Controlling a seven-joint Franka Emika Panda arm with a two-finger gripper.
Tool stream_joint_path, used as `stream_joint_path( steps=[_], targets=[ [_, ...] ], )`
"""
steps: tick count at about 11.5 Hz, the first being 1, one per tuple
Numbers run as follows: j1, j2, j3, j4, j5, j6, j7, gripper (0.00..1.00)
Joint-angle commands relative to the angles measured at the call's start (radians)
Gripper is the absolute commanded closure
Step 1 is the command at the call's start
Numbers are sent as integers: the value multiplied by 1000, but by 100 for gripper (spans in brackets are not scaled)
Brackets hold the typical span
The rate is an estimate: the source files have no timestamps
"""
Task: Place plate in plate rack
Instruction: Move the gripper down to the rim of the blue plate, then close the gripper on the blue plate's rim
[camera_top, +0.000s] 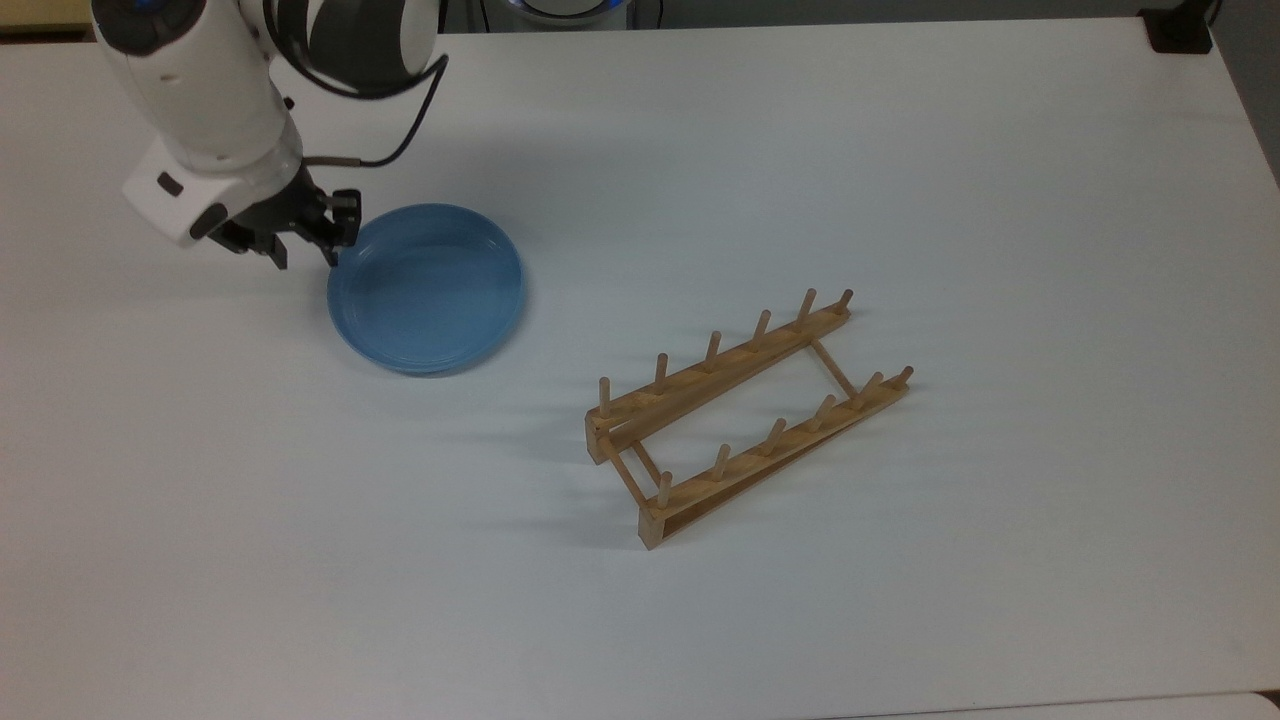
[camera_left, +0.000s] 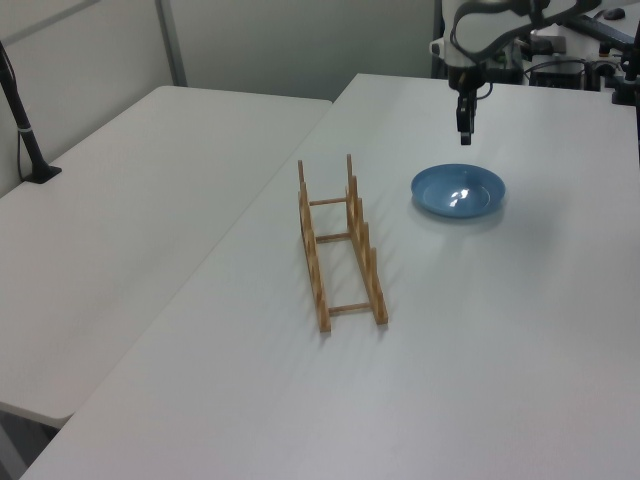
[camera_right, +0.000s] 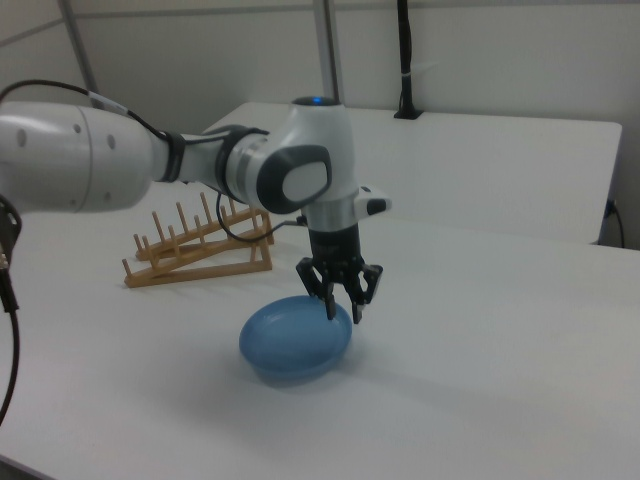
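The plate (camera_top: 427, 288) lies flat on the white counter (camera_top: 900, 180), left of centre in the top view, rim up, nothing in it. The plate rack (camera_top: 745, 415) sits well apart from it, toward the lower right of the top view's middle, running diagonally, pegs upright, all slots bare. In the left view the plate (camera_left: 458, 191) is in the upper right and the plate rack (camera_left: 340, 245) at centre, its long rails pointing roughly toward the camera. In the right view the plate (camera_right: 296, 338) is in the lower middle, with the plate rack (camera_right: 198, 250) behind it toward the right view's left. The tool (camera_top: 304, 251) is at the plate's upper-left edge in the top view, fingers pointing down and parted by a moderate gap, holding nothing. One fingertip (camera_top: 331, 256) appears right at the plate's rim, the other outside it over bare counter. In the right view the tool (camera_right: 343, 305) hangs just above the plate's far right rim; touching or not, cannot tell. In the left view the tool (camera_left: 465, 136) is seen edge-on above the plate's far side. The white arm (camera_right: 150, 160) reaches in from the right view's left.
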Motion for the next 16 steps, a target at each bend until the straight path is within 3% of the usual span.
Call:
stream_joint_path(
  steps=[1,2,5,10,16],
  targets=[
    [-10,63,-11,9,45,47,-55,55],
    [-13,74,-14,10,65,50,-72,57],
    [-16,79,-61,10,221,29,-167,58],
    [-16,91,-115,21,401,-14,-204,58],
    [-11,109,-115,24,399,-14,-215,58]
  ],
)
